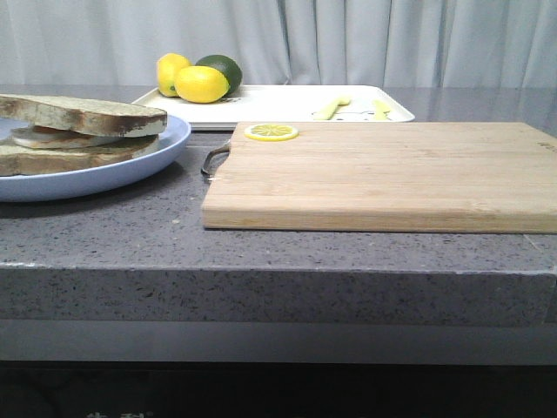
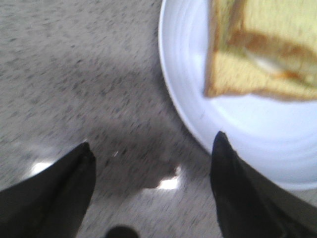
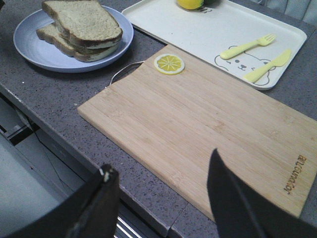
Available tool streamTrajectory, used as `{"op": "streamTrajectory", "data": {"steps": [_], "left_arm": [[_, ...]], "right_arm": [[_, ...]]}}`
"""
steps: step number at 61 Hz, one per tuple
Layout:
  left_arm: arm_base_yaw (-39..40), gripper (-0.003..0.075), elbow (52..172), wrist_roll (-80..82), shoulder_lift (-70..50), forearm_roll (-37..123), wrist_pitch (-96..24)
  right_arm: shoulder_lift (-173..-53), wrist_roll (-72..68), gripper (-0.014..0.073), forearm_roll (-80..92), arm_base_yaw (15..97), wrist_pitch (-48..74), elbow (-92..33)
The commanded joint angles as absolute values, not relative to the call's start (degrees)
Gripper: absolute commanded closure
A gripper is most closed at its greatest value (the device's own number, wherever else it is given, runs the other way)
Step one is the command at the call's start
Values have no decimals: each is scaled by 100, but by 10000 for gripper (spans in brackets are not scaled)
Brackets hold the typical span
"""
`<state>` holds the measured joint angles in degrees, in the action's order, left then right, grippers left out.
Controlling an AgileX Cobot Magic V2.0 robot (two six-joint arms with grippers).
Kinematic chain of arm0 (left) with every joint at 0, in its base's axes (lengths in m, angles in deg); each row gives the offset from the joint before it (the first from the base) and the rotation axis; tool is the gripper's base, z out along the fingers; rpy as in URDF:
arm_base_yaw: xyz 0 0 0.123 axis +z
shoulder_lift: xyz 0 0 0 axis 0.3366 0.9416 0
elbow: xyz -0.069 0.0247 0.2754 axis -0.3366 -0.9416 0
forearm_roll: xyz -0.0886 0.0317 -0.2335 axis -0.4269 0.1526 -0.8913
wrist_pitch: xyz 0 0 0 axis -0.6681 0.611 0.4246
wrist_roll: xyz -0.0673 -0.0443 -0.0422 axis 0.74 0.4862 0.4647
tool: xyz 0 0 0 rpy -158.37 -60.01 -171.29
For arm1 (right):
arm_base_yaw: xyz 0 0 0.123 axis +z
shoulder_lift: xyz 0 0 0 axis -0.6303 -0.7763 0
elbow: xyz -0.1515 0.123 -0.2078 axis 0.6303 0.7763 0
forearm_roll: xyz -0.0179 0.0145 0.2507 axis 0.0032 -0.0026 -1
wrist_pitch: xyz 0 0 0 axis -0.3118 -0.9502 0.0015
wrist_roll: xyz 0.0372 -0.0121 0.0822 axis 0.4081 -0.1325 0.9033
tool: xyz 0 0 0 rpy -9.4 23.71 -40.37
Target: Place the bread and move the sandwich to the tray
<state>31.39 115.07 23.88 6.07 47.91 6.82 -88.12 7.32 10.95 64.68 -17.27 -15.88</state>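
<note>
Grey speckled bench (image 1: 130,235) is carrying a wooden cutting board (image 1: 383,174) nearest, with a lemon slice (image 1: 271,132) lying at its far corner. Both end effectors, left (image 2: 153,153) and right (image 3: 161,191), are hovering with fingers apart, empty. Sandwich (image 1: 74,131) is sitting on the blue plate (image 1: 130,165) to the left; farther back, the white tray (image 1: 287,97) is holding lemons (image 1: 198,83).

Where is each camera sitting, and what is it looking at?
Front view: low at the table edge, facing forward over the cutting board to the tray; no robot parts show.
Left wrist view: close above the counter beside the plate with the sandwich; the open left claw shows.
Right wrist view: high, looking down across the whole table; the open right claw shows.
All three views show the sandwich and plate.
</note>
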Motion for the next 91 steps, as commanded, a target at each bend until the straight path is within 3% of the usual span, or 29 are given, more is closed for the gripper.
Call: {"op": "streamTrajectory", "data": {"steps": [1, 16, 58, 63, 84, 91], "left_arm": [[3523, 269, 11777, 1786, 838, 3600, 433], [3826, 365, 11872, 1142, 1646, 2316, 457], [3766, 372, 11872, 502, 2627, 1300, 402], [3764, 412, 11872, 502, 2670, 1289, 432], [3764, 736, 11872, 502, 2684, 1204, 459], [3764, 738, 11896, 390, 2672, 832, 593]], "right_arm": [[-8809, 721, 172, 1101, 6453, -1357, -1739], [-8809, 721, 172, 1101, 6453, -1357, -1739], [-8809, 721, 172, 1101, 6453, -1357, -1739], [-8809, 721, 172, 1101, 6453, -1357, -1739], [-8809, 721, 172, 1101, 6453, -1357, -1739], [-8809, 721, 172, 1101, 6453, -1357, -1739]]}}
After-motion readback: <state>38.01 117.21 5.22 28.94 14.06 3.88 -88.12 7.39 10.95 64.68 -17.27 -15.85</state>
